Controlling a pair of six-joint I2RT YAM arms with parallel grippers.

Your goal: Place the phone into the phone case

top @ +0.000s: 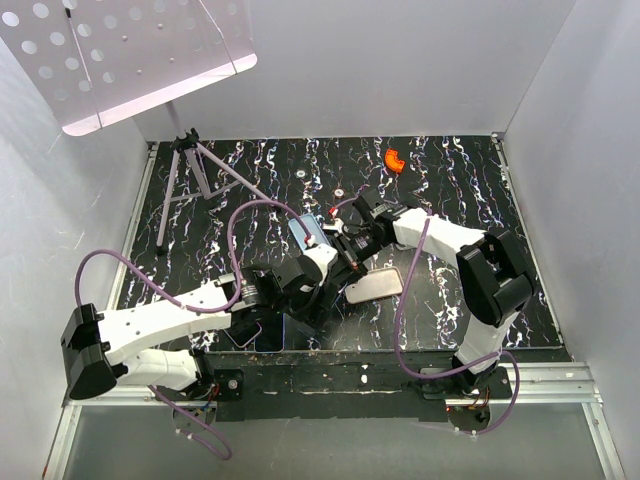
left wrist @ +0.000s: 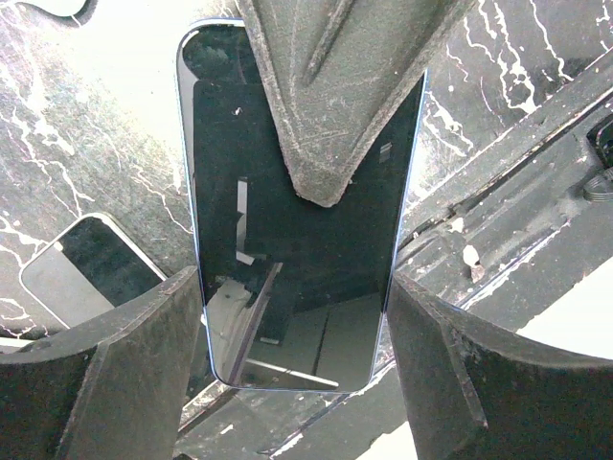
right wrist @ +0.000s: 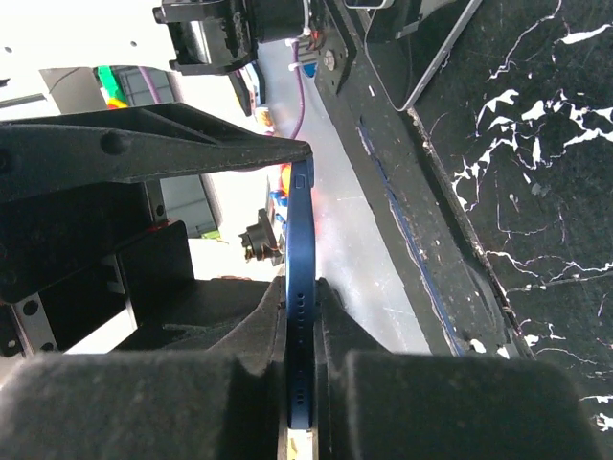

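Black marbled table (top: 480,190), white walls (top: 400,60) all round. The phone case (top: 375,285) lies flat near the front edge, about the middle. Just left of it the phone (left wrist: 230,144) is up off the table. The left gripper (left wrist: 292,297) clamps its long sides, and the right gripper (right wrist: 303,287) pinches it front to back. An orange piece (top: 394,160) sits near the far edge.

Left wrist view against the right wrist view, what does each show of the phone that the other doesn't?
Only the left wrist view shows the phone screen-on, dark and glossy, with the left gripper closed on its long edges. Only the right wrist view shows it edge-on, a thin blue side pinched by the right gripper. Both show the phone held by both grippers, with another phone lying apart on the table.
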